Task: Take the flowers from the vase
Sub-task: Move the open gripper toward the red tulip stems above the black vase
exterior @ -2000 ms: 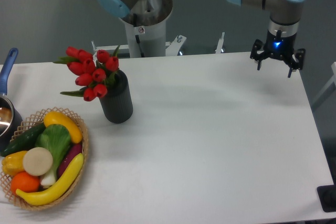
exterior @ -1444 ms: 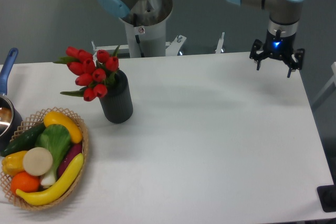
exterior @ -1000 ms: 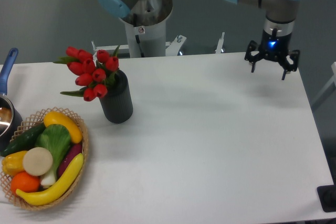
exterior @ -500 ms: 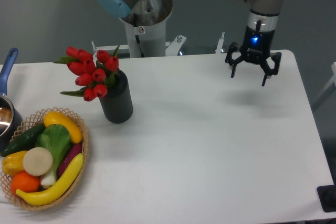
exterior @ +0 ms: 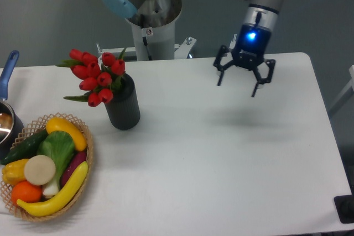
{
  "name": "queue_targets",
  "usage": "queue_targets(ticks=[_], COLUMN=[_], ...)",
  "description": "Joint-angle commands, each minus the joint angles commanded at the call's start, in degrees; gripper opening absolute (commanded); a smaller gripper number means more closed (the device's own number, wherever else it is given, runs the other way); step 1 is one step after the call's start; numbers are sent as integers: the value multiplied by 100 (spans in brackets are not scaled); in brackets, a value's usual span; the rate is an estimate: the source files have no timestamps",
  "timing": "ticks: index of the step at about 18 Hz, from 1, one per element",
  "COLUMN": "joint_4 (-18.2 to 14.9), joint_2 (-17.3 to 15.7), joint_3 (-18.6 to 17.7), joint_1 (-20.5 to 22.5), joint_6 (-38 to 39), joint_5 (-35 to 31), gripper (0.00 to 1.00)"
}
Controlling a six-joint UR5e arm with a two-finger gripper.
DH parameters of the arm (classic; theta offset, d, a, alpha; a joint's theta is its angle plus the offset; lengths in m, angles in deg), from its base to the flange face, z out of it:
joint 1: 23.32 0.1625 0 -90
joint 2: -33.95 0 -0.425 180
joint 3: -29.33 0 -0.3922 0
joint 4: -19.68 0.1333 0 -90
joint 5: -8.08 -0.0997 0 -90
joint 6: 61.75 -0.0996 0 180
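The flowers (exterior: 96, 75), a bunch of red tulip buds with green leaves, stand in the vase (exterior: 123, 105), a dark ribbed cylinder on the left part of the white table. My gripper (exterior: 238, 84) hangs above the table's back middle-right, well to the right of the vase. Its fingers are spread wide with nothing between them. A blue light glows on the wrist just above the fingers.
A wicker basket (exterior: 85, 136) of toy vegetables and fruit sits at the front left, close to the vase. A pot with a blue handle (exterior: 8, 70) is at the left edge. The arm's base column (exterior: 152, 20) rises behind the table.
My gripper has travelled left and slightly toward the front, from the table's far right corner toward its back middle. It has stayed open. The flowers and vase have not moved.
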Motion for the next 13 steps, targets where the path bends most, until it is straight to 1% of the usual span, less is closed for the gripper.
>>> queue_targets(ticks=[3,5,9,13], joint_4=[-9,-18,-18,-26], joint_2=[-168,-238,-484,-748], joint_3=[-352,-414,-765,-1117], joint_1=[26,-9,-26,-105], joint_6=[-44,-44,-61,-62], joint_5=[441,521,617,968], gripper=[100,100,100,100])
